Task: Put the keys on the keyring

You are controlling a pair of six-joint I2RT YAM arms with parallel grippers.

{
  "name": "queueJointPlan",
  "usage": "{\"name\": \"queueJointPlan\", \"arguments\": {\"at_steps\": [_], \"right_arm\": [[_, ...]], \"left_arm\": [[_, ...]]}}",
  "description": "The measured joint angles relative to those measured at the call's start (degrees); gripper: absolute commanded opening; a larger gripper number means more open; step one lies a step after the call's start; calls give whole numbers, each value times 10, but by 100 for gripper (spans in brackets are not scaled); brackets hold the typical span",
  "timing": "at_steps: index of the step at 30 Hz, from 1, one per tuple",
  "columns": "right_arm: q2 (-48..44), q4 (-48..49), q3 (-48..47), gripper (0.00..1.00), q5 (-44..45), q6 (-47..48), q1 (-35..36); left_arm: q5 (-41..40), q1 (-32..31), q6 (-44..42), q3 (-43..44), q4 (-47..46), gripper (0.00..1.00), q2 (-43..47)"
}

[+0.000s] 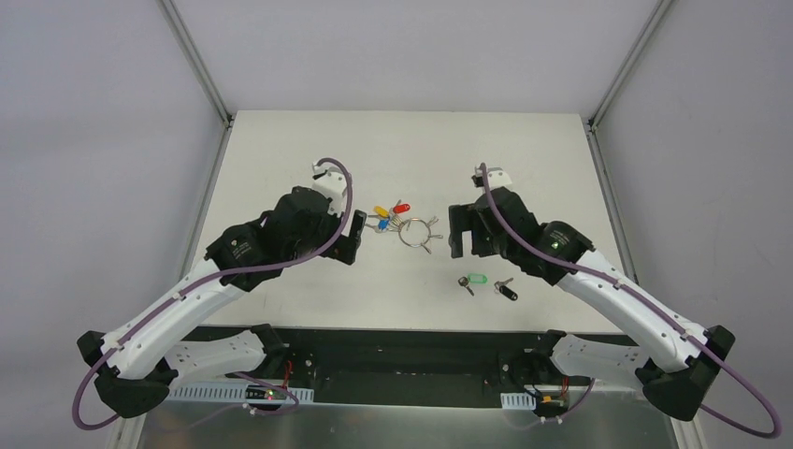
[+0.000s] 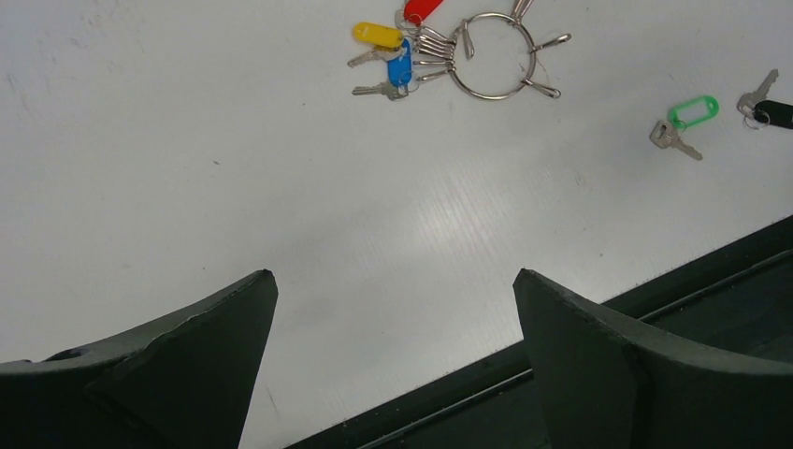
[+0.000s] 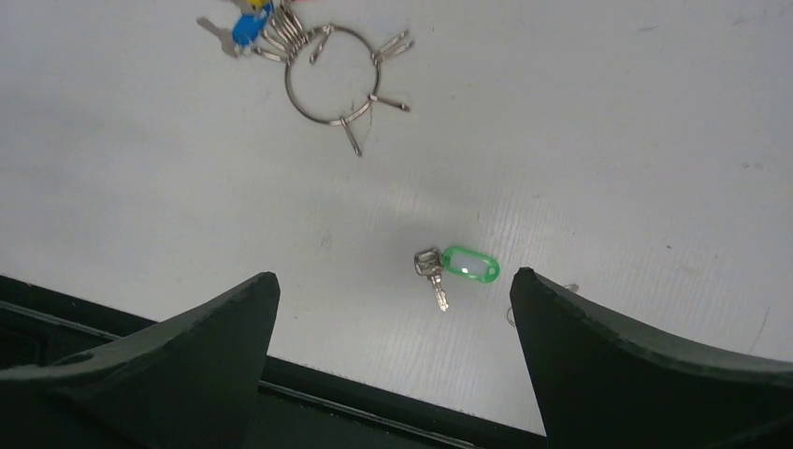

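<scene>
A metal keyring [image 1: 417, 231] lies at the table's middle with red, yellow and blue tagged keys [image 1: 388, 215] clipped on its left side; it also shows in the left wrist view [image 2: 497, 56] and the right wrist view [image 3: 337, 75]. The green-tagged key [image 1: 474, 280] and the black-tagged key [image 1: 506, 291] lie loose on the table nearer the front. The green key shows in both wrist views [image 2: 690, 117] [image 3: 458, 266]; the black one shows at the left wrist view's right edge [image 2: 771, 109]. My left gripper [image 2: 393, 281] hovers open left of the ring. My right gripper [image 3: 393, 281] hovers open right of it, above the green key.
The table's dark front edge [image 2: 580, 327] runs close below both grippers. Metal frame posts [image 1: 196, 61] rise at the back corners.
</scene>
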State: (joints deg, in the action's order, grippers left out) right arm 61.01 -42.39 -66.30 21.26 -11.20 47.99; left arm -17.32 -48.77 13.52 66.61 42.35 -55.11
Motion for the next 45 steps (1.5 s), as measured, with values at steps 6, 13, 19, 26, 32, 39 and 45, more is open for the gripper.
{"name": "queueJointPlan", "arguments": {"at_steps": [6, 13, 19, 26, 32, 39, 45], "right_arm": [[-2, 41, 111, 97, -81, 39, 0], [24, 120, 168, 90, -111, 86, 0], [123, 187, 169, 87, -112, 130, 0], [201, 254, 170, 80, -132, 207, -7], [260, 270, 136, 67, -178, 229, -28], [304, 291, 125, 53, -228, 232, -46], [345, 303, 112, 39, -228, 232, -53]], "left_arm": [[16, 0, -2, -24, -5, 100, 18], [36, 0, -11, -53, -16, 100, 57], [54, 0, -12, -78, -30, 100, 91], [67, 0, -14, -99, -44, 100, 110], [69, 0, -23, -112, -52, 100, 131], [69, 0, -24, -119, -60, 100, 136], [69, 0, -24, -122, -62, 100, 135]]}}
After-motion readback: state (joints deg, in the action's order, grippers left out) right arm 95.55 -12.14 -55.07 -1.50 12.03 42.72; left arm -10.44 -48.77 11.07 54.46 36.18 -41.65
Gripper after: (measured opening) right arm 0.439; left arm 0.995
